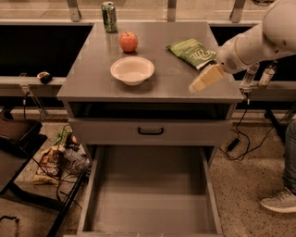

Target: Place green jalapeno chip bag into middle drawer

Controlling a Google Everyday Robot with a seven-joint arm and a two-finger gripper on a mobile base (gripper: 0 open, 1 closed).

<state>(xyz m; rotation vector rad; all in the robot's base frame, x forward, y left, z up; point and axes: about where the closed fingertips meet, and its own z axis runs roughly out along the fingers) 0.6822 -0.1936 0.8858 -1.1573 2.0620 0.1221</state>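
The green jalapeno chip bag (192, 52) lies flat on the grey cabinet top (157, 85), at the back right. My gripper (206, 78) hangs on the white arm coming in from the right. It is over the top's front right part, just in front of the bag and a little to its right, and holds nothing. The middle drawer (152, 203) is pulled out wide below, and its bare grey floor is empty. Above it is a shut drawer front with a black handle (150, 131).
A white bowl (132, 70), a red apple (128, 41) and a green soda can (109, 10) stand on the top's left and back. Snack bags and cables (55, 159) lie on the floor at left. A person's shoe (280, 201) is at right.
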